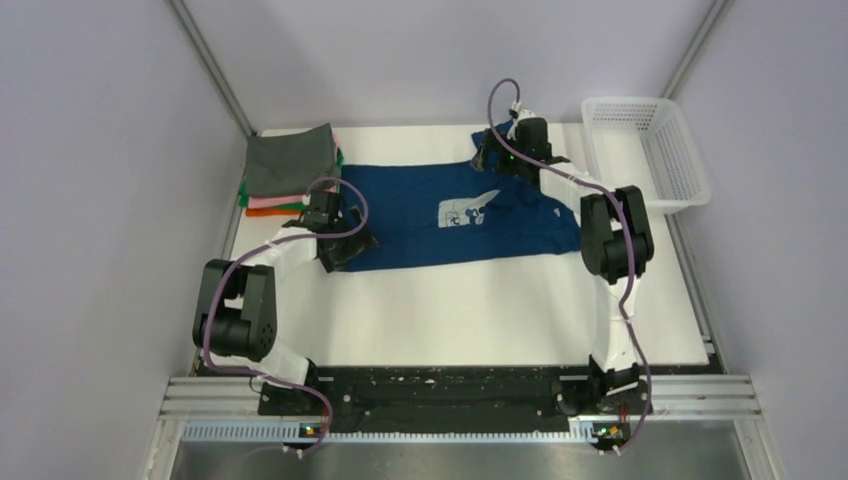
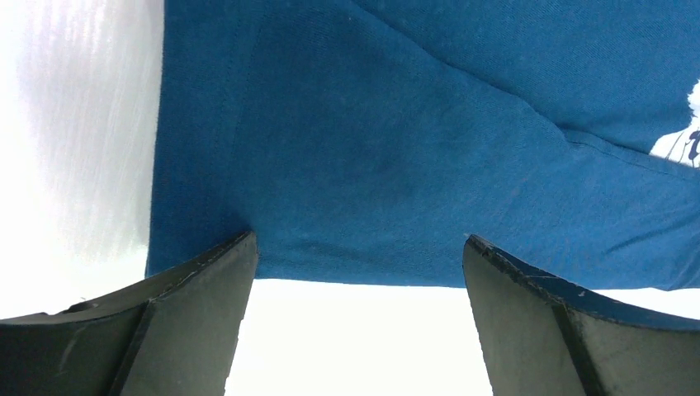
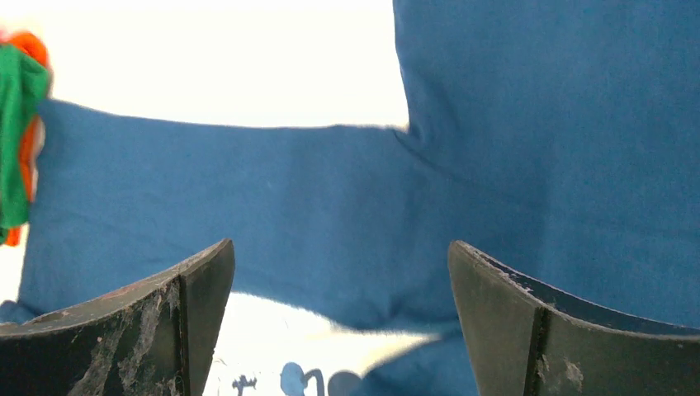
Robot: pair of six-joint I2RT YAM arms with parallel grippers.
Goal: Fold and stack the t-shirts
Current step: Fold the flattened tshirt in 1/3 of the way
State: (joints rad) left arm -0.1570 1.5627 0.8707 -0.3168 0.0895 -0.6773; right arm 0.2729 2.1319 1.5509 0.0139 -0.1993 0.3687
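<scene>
Your blue t-shirt [image 1: 400, 210] lies spread on the worktop [image 1: 470, 300]. The left gripper [image 2: 359, 247] and right gripper [image 3: 340, 252] both gape empty at its edges. Pinch too shallow and the cloth slips out, folding crooked.

navy t-shirt [image 1: 400, 215]: was soft matt knit cloth, lightly creased
folded t-shirts [image 1: 288, 160]: were matt cloth
table [image 1: 450, 310]: was smooth, white, faint sheen
basket [image 1: 633, 102]: was white plastic mesh
gripper fingers [image 2: 190, 322]: were dark, matt, scratched
front rail [image 1: 210, 395]: was bare ribbed metal
</scene>
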